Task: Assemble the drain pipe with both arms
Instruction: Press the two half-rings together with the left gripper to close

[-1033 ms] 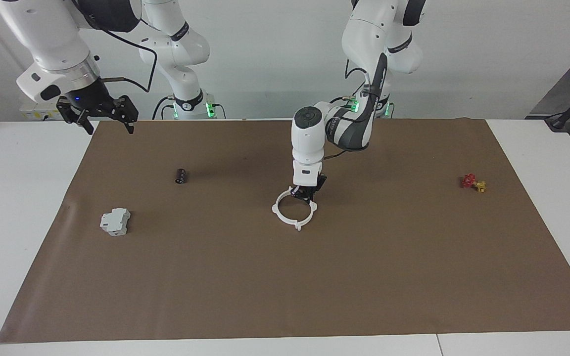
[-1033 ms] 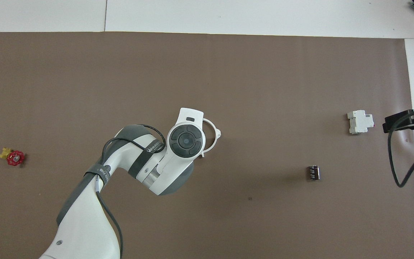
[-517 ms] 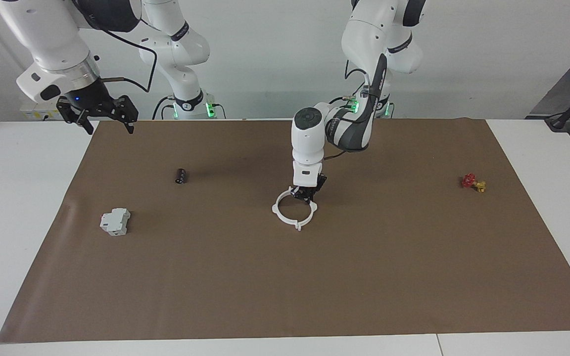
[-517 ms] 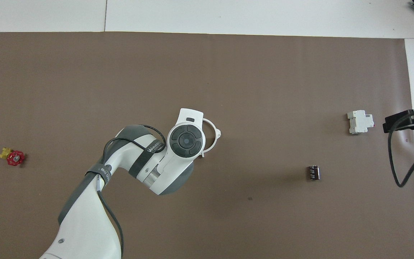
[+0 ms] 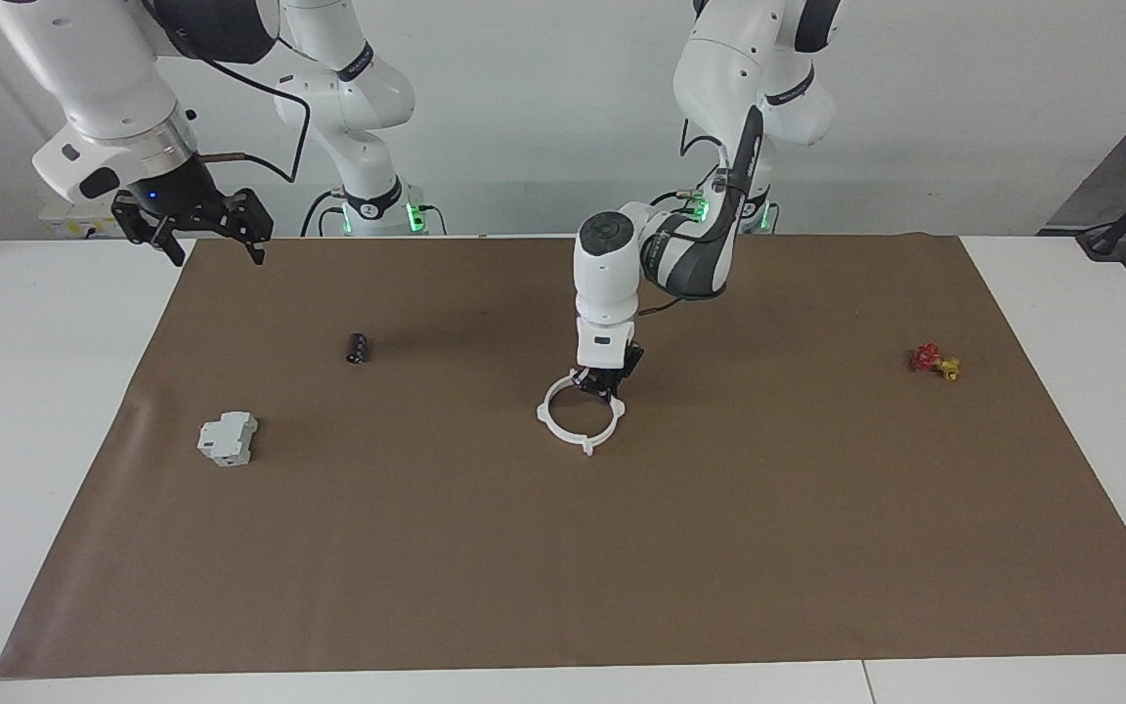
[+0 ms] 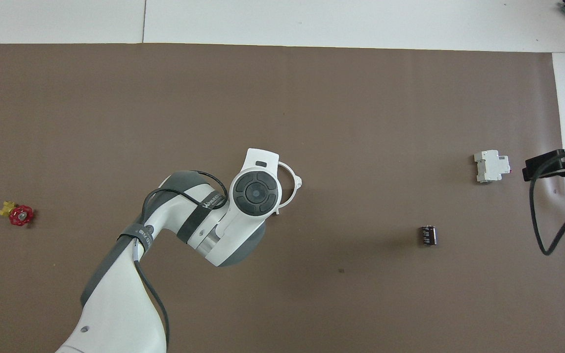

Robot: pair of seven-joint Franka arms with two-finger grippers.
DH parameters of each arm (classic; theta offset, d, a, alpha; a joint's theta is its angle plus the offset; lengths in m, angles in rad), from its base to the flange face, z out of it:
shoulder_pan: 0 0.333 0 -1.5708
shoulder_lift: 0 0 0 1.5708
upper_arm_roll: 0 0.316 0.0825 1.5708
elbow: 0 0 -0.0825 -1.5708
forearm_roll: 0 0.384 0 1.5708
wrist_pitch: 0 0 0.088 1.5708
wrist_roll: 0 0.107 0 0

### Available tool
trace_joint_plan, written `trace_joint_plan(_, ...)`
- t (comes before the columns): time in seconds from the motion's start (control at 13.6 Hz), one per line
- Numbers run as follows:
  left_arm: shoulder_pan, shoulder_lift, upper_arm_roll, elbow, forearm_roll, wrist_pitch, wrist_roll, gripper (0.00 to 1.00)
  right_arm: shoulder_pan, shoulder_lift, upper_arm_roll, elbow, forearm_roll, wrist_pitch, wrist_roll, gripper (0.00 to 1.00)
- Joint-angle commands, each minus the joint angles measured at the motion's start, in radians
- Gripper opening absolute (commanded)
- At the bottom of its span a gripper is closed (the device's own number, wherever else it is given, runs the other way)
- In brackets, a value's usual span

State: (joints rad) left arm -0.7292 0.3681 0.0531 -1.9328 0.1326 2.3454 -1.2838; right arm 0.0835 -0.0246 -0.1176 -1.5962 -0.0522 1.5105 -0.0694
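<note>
We see the drain pipe [image 5: 576, 415] as one joined white ring with small outer tabs, lying flat on the brown mat [image 5: 563, 548] near its middle. We take this ring as our landmark.

The left gripper [image 5: 603, 383] is down at the ring's rim, on the side nearer to the robots. Its black fingers reach the white plastic there, but we cannot tell whether they are pinching the rim or simply resting spread around it. In the overhead view the left arm's [image 6: 174, 235] wrist covers most of the ring, and only an arc of the drain pipe [image 6: 291, 189] with one tab shows past it, toward the right arm's end of the table.

The right gripper [image 5: 201, 230] hangs in the air, well apart from the ring, over the mat's edge at the right arm's end of the table. Its fingers [image 5: 254, 223] stand spread with nothing between them. The right arm waits there.

A small dark cylinder [image 5: 357, 347] lies on the mat, toward the right arm's end from the ring and a little nearer to the robots than it. A grey-white boxy block [image 5: 228, 438] sits still closer to that end, slightly farther from the robots than the ring. A red-and-yellow valve [image 5: 934, 362] lies well apart from the ring toward the left arm's end of the table, somewhat nearer to the robots than it.
</note>
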Motion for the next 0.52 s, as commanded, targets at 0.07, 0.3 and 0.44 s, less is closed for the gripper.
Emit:
trace_joint_plan(0.07, -0.024, -0.006, 0.016, -0.023, 0.021, 0.009, -0.023, 0.0, -0.013, -0.024, 0.007, -0.033, 0.003, 0.025, 0.011, 1.0)
trace_joint_plan(0.3, -0.032, -0.008, 0.016, -0.025, 0.021, 0.006, -0.025, 0.0, -0.014, -0.024, 0.007, -0.031, 0.003, 0.025, 0.011, 1.0)
trace_joint_plan(0.44, -0.032, -0.009, 0.016, -0.032, 0.021, 0.005, -0.025, 0.0, -0.014, -0.024, 0.007, -0.033, 0.003, 0.025, 0.011, 1.0)
